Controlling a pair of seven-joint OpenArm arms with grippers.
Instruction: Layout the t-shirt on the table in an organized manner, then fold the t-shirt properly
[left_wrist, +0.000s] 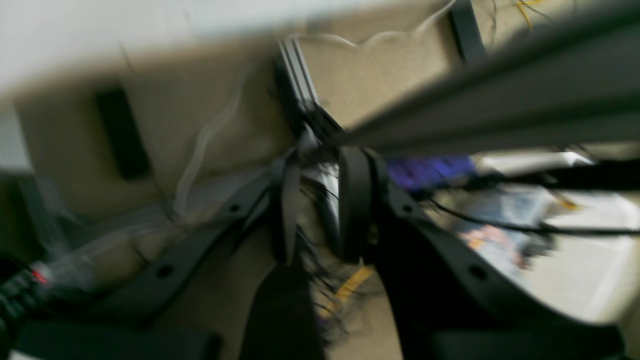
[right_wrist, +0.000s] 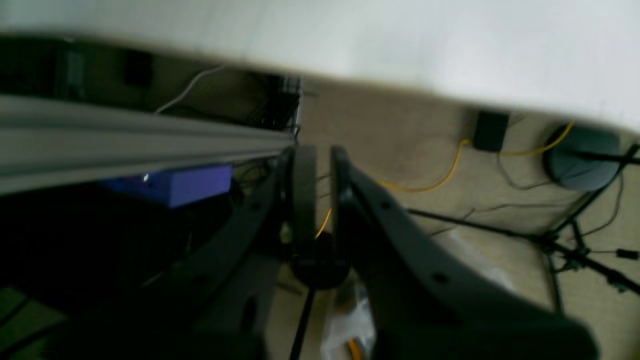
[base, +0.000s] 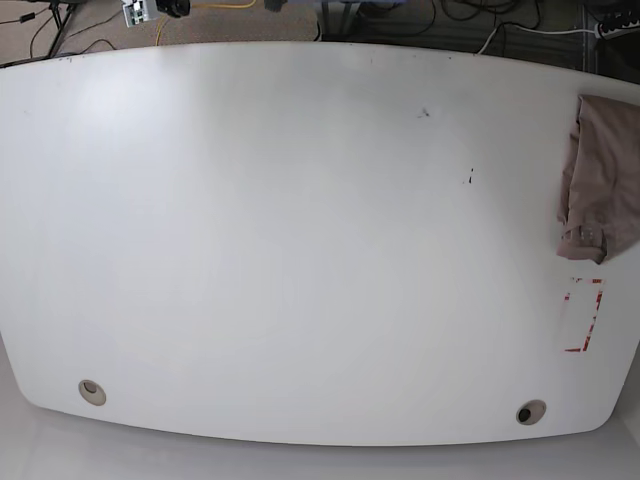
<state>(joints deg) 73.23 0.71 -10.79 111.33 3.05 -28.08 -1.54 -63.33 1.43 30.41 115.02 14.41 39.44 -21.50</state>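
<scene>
**Shirt bunched at right edge**

Lies crumpled, the t-shirt (base: 600, 178), at the base view's right edge on the table (base: 300, 230), above the red-white tape rectangle (base: 583, 316). Hangs above table level, left tool (left_wrist: 320, 205), slightly parted, holding grey cloth. Nearly clenched, right tool (right_wrist: 320, 192), gripping the same cloth.

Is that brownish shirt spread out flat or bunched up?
Bunched up: the mauve-brown cloth t-shirt lies crumpled at the glossy white table's right edge, partly out of view.
</scene>
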